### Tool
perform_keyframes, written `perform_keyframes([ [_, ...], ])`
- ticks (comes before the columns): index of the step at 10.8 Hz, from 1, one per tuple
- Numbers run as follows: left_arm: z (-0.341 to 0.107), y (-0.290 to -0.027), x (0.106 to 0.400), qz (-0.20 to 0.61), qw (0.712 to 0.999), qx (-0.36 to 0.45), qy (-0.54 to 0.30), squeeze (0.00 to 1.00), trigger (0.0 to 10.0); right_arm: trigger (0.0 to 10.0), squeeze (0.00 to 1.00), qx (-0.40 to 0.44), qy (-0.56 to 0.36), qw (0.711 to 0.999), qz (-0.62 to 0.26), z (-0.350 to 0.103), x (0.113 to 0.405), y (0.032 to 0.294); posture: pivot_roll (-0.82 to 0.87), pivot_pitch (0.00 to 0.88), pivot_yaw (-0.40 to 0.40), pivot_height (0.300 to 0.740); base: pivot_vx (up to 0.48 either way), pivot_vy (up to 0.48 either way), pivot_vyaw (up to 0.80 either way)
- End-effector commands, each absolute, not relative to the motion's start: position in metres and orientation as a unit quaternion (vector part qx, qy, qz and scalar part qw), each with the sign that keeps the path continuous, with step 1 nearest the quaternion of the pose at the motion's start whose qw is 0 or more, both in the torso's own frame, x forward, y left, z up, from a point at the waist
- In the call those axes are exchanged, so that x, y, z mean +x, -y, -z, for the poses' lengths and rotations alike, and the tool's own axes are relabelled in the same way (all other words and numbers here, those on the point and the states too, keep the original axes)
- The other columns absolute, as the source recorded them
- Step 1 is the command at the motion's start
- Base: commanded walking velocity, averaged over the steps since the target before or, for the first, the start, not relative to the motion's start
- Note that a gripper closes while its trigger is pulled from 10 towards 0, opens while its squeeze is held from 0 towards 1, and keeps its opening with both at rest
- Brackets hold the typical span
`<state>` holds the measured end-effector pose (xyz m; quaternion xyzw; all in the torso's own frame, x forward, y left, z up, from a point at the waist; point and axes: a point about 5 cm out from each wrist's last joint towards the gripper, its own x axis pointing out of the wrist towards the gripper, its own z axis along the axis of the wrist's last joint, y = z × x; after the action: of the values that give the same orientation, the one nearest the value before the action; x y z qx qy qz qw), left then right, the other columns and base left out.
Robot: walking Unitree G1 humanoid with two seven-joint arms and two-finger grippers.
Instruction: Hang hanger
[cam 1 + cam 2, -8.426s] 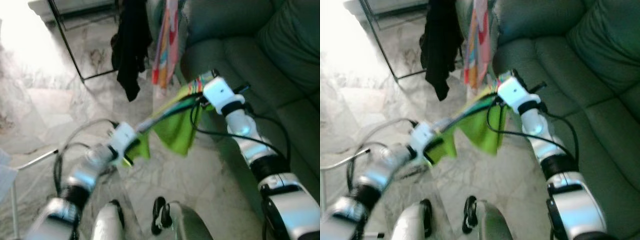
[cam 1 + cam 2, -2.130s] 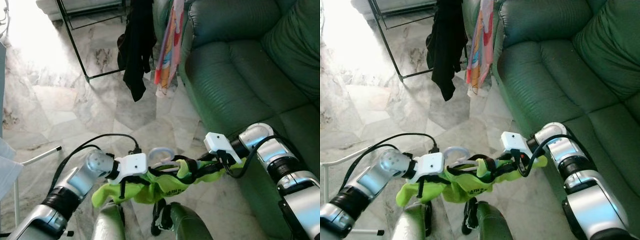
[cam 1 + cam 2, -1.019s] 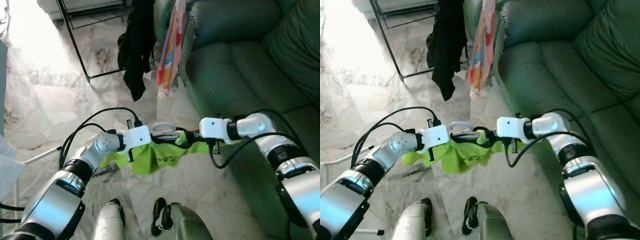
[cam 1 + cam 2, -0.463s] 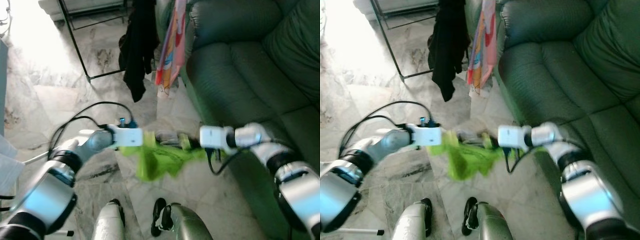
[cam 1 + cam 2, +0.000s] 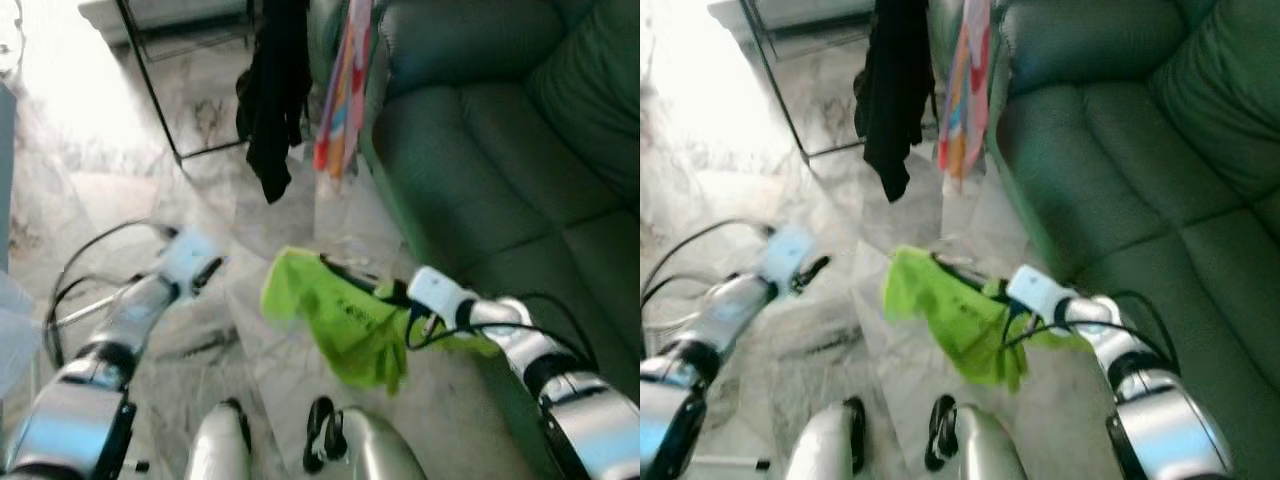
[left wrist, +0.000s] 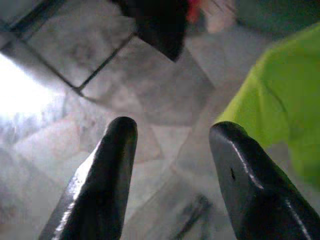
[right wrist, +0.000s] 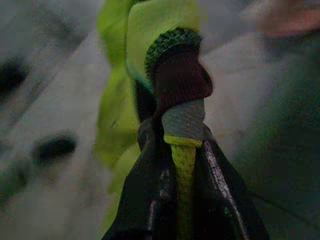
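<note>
A lime green shirt (image 5: 345, 320) hangs on a pale hanger (image 5: 345, 272) over the marble floor in front of me. My right gripper (image 5: 385, 292) is shut on the hanger's end, and the right wrist view shows its fingers (image 7: 156, 170) clamped on the hanger (image 7: 182, 117) with green cloth wrapped round it. Off to the shirt's left, my left gripper (image 5: 207, 272) is apart from it. It is open with only floor between its fingers (image 6: 107, 170), and the shirt (image 6: 280, 110) lies off to one side of them.
A black clothes rack (image 5: 150, 85) stands ahead with a black garment (image 5: 272, 100) and a striped colourful cloth (image 5: 340, 90) hanging from it. A green sofa (image 5: 500, 140) runs along the right. My own feet (image 5: 320, 440) are below the shirt.
My left gripper has let go of the hanger and shirt and swung away to the left. The shirt now hangs from the right gripper alone, spread lower and wider.
</note>
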<state>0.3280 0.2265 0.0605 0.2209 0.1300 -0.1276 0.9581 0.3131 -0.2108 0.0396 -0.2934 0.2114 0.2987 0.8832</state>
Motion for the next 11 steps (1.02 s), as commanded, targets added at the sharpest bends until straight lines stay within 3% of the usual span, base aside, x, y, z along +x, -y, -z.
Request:
perform_keyframes([
  [1,-0.058,-0.234,0.32,0.077,0.976,0.177,-0.098,1.0,10.0,0.0,0.0,-0.227,-0.174,0.933,-0.217,-0.044,0.314,0.219,0.02,0.196,-0.091,0.74,0.0,0.0,0.0],
  [4,-0.048,-0.237,0.297,0.016,0.991,0.116,-0.058,1.0,10.0,0.0,0.0,-0.127,-0.123,0.977,-0.117,-0.043,0.308,0.221,0.01,0.177,-0.084,0.74,0.0,0.0,0.0],
  [5,-0.043,-0.237,0.283,-0.021,0.996,0.078,-0.04,1.0,10.0,5.8,0.0,-0.103,-0.103,0.985,-0.088,-0.038,0.298,0.217,0.01,0.162,-0.084,0.74,0.0,0.0,0.0],
  [6,-0.045,-0.234,0.279,-0.028,0.997,0.061,-0.026,1.0,10.0,10.0,0.0,-0.094,-0.093,0.988,-0.083,-0.036,0.293,0.209,0.02,0.151,-0.089,0.74,0.0,0.0,0.0],
  [10,-0.043,-0.222,0.265,-0.022,0.998,0.051,-0.007,0.99,10.0,10.0,0.0,-0.055,-0.011,0.989,-0.136,-0.053,0.291,0.158,0.04,0.138,-0.094,0.74,0.0,0.0,0.0],
  [11,-0.049,-0.216,0.269,-0.011,0.999,0.049,0.001,0.34,10.0,10.0,0.0,-0.042,0.004,0.991,-0.131,-0.061,0.295,0.157,0.04,0.139,-0.095,0.74,0.0,0.0,0.73],
])
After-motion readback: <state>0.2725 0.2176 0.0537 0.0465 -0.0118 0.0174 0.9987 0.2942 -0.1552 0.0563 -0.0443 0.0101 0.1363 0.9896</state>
